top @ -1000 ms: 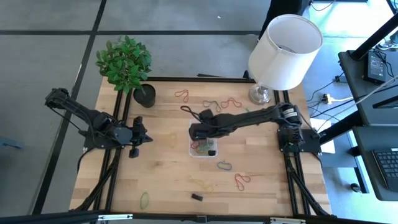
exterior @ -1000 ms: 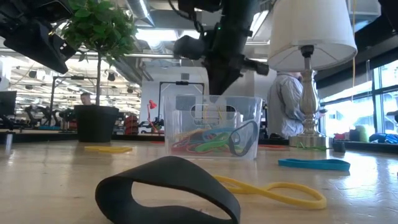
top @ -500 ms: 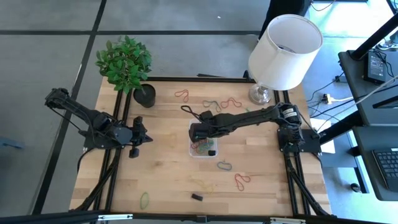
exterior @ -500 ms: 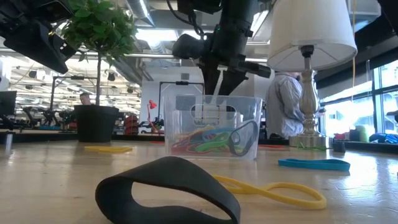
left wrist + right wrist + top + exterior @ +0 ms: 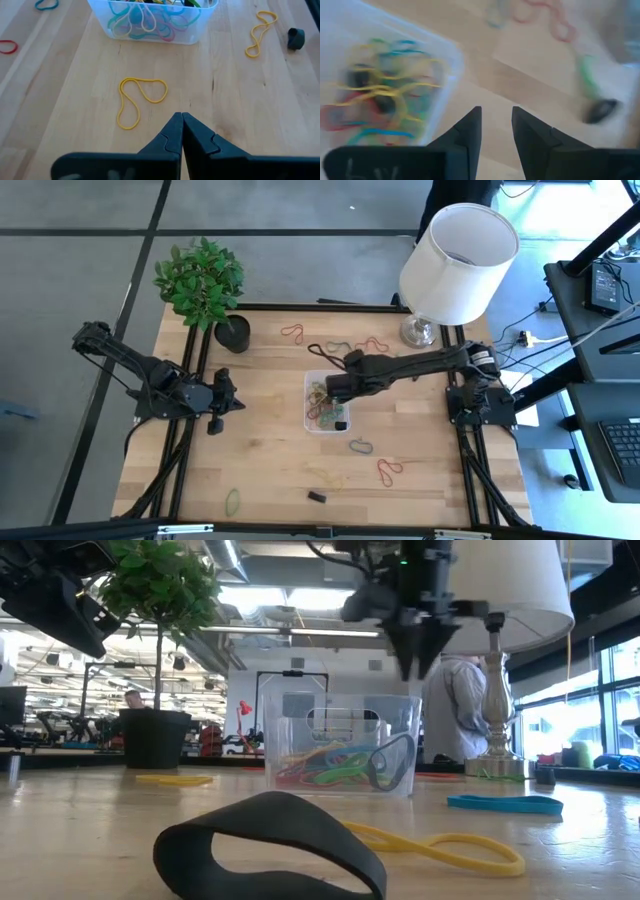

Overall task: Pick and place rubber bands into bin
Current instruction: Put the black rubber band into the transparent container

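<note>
Just off the bin's [image 5: 325,406] right edge, our right claw [image 5: 331,387], empty and narrowly parted, should next target nearby loose bands [image 5: 347,347].

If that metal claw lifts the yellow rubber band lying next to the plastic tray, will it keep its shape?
Probably not. The yellow rubber band is thin and already lies pinched into a lopsided figure, so it looks floppy and would likely droop. It also seems very light, and lying flat on the table may make it hard to catch.

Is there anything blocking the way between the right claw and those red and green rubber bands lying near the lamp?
Nothing visible does. The right gripper hangs part open by the bin's right edge, and only bare wooden table separates it from the loose rubber bands. The lamp stands off to the side.
</note>
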